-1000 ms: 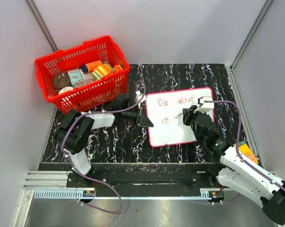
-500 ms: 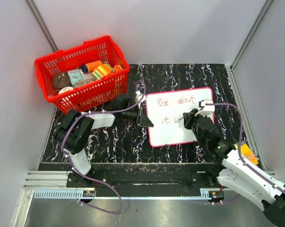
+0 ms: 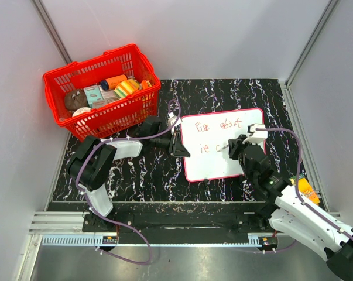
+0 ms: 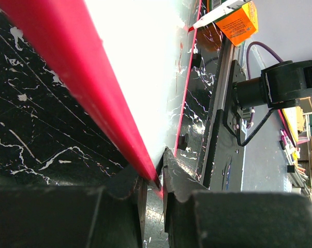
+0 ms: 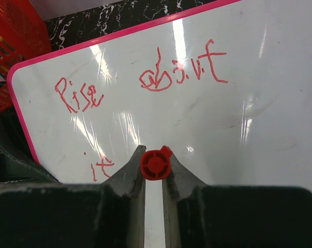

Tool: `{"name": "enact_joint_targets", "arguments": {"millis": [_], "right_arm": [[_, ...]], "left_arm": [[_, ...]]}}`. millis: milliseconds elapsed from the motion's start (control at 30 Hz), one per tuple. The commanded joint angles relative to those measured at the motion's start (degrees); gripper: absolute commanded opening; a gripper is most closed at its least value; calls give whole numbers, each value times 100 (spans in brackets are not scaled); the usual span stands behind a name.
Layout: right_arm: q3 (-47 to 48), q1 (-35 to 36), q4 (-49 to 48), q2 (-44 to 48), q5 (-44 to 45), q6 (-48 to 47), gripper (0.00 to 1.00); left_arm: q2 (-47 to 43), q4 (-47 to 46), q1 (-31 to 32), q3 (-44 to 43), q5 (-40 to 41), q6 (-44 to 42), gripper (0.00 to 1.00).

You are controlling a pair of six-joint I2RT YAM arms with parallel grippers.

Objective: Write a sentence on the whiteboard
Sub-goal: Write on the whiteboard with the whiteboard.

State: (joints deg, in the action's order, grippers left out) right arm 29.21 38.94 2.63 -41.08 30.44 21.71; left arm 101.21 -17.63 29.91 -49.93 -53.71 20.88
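Note:
The whiteboard (image 3: 240, 161) lies on the black marbled table, white with a red-pink edge; it also shows in the right wrist view (image 5: 259, 124) and the left wrist view (image 4: 140, 62). The sentence (image 3: 220, 124) is in red: a top line (image 5: 145, 82) and "it" (image 5: 100, 168) below. My left gripper (image 3: 180, 146) is shut on the board's left edge (image 4: 109, 119). My right gripper (image 3: 230, 146) is shut on a red marker (image 5: 156, 164), seen end-on over the board, right of "it". The marker's tip is hidden.
A red basket (image 3: 59, 102) with several items stands at the back left. An orange carton (image 3: 305, 188) lies by the right arm, near the table's right edge. Grey walls enclose the table on three sides.
My right gripper has moved only slightly, at the second line. A new red mark has appeared right of "it". The left arm has not moved.

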Motion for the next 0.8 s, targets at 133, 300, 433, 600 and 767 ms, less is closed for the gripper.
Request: {"name": "enact_joint_targets", "arguments": {"millis": [133, 300, 433, 600, 767], "right_arm": [[172, -18, -562, -216, 419, -115, 0], [243, -27, -712, -304, 481, -159, 0], [278, -18, -834, -348, 498, -185, 0], [304, -18, -957, -409, 525, -211, 0], [331, -18, -1045, -401, 542, -255, 0]], "left_arm": [[92, 348, 252, -52, 362, -603, 0], [92, 348, 252, -60, 362, -603, 0], [83, 348, 252, -52, 362, -603, 0], [74, 348, 252, -52, 370, -612, 0], [83, 348, 252, -52, 370, -612, 0]]}}
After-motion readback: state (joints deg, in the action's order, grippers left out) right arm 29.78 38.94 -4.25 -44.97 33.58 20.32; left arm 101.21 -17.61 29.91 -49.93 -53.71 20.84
